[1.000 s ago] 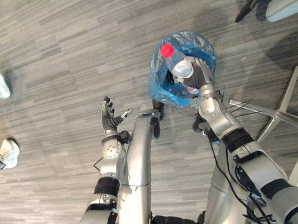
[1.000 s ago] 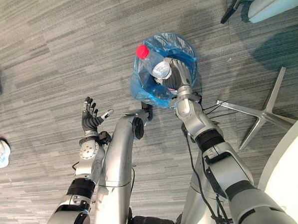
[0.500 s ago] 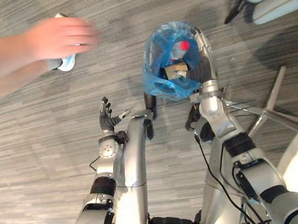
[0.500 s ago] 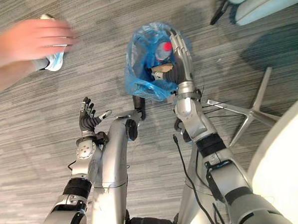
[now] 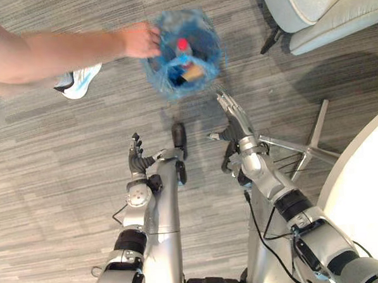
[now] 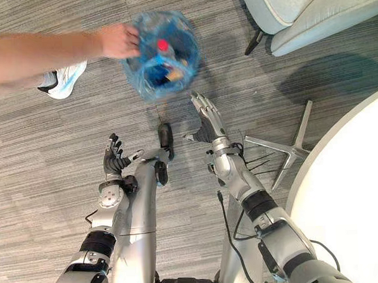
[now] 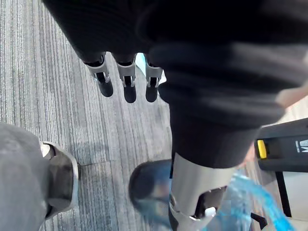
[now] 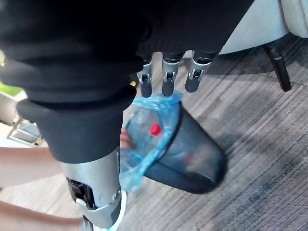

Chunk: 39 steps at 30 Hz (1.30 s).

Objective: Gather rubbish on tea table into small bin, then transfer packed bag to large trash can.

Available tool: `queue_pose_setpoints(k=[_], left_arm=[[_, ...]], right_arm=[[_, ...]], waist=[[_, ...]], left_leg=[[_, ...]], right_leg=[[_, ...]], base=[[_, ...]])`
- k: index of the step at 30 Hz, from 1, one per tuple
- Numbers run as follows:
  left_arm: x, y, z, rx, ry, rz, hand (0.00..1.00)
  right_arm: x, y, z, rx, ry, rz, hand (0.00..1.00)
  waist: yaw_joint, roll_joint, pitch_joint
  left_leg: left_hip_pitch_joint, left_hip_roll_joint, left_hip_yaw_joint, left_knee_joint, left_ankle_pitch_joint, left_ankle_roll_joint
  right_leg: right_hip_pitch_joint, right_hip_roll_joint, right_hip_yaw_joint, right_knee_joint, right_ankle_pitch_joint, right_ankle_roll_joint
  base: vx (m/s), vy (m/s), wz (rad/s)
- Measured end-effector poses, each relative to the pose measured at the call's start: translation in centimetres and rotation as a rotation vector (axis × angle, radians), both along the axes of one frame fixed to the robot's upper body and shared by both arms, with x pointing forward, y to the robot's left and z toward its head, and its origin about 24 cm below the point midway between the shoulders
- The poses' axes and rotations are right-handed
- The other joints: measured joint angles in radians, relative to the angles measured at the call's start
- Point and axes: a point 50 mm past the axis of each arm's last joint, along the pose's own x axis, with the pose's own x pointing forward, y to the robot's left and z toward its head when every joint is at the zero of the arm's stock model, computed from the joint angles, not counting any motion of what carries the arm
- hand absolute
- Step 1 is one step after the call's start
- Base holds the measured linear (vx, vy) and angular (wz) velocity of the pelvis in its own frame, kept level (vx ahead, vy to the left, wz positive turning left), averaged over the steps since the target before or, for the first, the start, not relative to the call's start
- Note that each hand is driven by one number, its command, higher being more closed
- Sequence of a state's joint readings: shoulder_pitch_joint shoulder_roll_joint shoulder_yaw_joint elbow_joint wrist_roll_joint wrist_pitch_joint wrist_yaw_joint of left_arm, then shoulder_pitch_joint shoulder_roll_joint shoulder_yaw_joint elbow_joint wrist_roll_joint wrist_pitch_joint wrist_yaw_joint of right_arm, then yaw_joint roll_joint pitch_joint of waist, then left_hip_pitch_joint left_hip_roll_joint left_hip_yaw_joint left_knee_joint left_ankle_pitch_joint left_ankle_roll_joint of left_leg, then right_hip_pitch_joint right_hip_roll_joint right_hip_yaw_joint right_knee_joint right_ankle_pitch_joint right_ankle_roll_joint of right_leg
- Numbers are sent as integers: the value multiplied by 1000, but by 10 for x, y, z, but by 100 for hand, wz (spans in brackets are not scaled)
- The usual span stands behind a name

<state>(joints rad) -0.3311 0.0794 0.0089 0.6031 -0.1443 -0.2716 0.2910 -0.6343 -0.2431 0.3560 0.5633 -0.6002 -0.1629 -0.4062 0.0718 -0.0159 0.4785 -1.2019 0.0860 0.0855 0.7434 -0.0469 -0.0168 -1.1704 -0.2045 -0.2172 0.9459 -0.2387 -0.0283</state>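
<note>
The small dark bin lined with a blue bag is held up off the floor ahead of me, also seen in the right wrist view. Inside it lie a clear bottle with a red cap and some brownish rubbish. A person's hand grips the bag's rim on the left side. My right hand hovers short of the bin, fingers straight and holding nothing; its fingers point toward the bin. My left hand is raised further left with its fingers spread, also holding nothing.
A pale armchair stands at the upper right, and a metal star-shaped chair base lies right of my right arm. A white round table's edge fills the lower right. The person's shoe rests on the grey carpet at the left.
My right hand has let the bottle drop into the bin and pulled back out, fingers straightened. A person's hand has reached in and taken the bag's rim. The camera has shifted.
</note>
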Motion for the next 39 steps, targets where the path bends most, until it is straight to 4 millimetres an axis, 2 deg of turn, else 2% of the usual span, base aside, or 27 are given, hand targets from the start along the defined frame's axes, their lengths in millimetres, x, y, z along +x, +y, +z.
queue_pose_setpoints(k=[7,11,14,16,18,21,22,23,25,28,31,35,37,38,39], left_arm=[[-1,-11,-7,-13,30,-26,0],[-5,-23,-15,-21,70,-62,0],[-10,-32,-22,-19,102,-94,0],[-19,-32,-35,-1,156,-102,0],[-25,-31,-42,0,190,-102,0],[-46,-26,-66,4,297,-105,0],[-58,-24,-78,-1,351,-109,0],[-63,-23,-83,-3,369,-111,0],[-81,-20,-97,-11,433,-115,0],[-100,-13,-113,-14,519,-114,0],[-121,-6,-129,-2,613,-118,0],[-128,-2,-134,21,648,-122,0],[-129,0,-135,18,651,-125,0],[-130,1,-135,14,653,-132,0],[-130,1,-135,10,653,-130,0]], right_arm=[[2,-5,-10,-18,50,-31,0],[-4,-7,-26,0,108,-35,0],[-14,-8,-39,84,157,-54,0],[-29,-15,-60,218,234,-104,0],[-37,-18,-71,285,276,-132,0],[-61,-31,-104,473,416,-225,0],[-76,-39,-121,560,485,-282,0],[-83,-43,-129,592,512,-308,0],[-109,-55,-152,684,594,-402,0],[-135,-66,-174,770,685,-480,0],[-162,-77,-200,817,802,-569,0],[-178,-84,-214,849,878,-615,0],[-182,-85,-219,876,903,-631,0],[-184,-89,-220,889,902,-654,0],[-187,-94,-221,896,898,-681,0]], waist=[[2,0,0],[3,0,-1],[3,-1,-4],[2,-1,-4],[1,-4,-11],[-2,-5,-53],[-2,-6,-80],[-3,-7,-92],[-4,-13,-150],[-7,-18,-211],[-32,-26,-274],[-40,-22,-295],[-59,-19,-296],[-59,-17,-297],[-61,-16,-297]], left_leg=[[53,0,-4,-51,19,-5],[127,1,-4,-83,21,-5],[201,-1,-3,-120,22,-8],[306,-9,-4,-172,29,-16],[360,-18,-6,-200,32,-19],[495,-25,-8,-275,39,-26],[565,-30,-10,-317,43,-30],[592,-32,-11,-333,43,-31],[679,-34,-12,-399,50,-40],[777,-34,-17,-486,77,-45],[875,-38,-39,-582,120,-41],[937,-40,-78,-666,162,-45],[936,-37,-77,-674,173,-53],[936,-22,-18,-670,160,-51],[934,10,98,-646,145,-31]], right_leg=[[48,1,-17,-26,0,-2],[126,1,-31,-54,0,-2],[204,-1,-44,-85,-1,-2],[312,-6,-61,-122,-7,7],[361,-9,-64,-139,-11,12],[498,-8,-84,-207,-12,15],[572,-6,-97,-244,-14,18],[599,-6,-102,-259,-14,20],[684,2,-116,-317,-12,25],[778,20,-129,-392,-6,34],[872,37,-153,-468,3,36],[942,52,-199,-528,15,28],[976,50,-254,-551,16,27],[997,47,-279,-568,19,22],[1019,39,-306,-582,21,23]], base=[[-38,-26,4],[-41,-28,8],[-20,-31,10],[10,-64,19],[31,-61,14],[102,-72,11],[126,-65,13],[163,-75,16],[145,-53,6],[165,-52,2],[156,-35,15],[129,-26,31],[61,7,59],[33,58,53],[37,71,52]])
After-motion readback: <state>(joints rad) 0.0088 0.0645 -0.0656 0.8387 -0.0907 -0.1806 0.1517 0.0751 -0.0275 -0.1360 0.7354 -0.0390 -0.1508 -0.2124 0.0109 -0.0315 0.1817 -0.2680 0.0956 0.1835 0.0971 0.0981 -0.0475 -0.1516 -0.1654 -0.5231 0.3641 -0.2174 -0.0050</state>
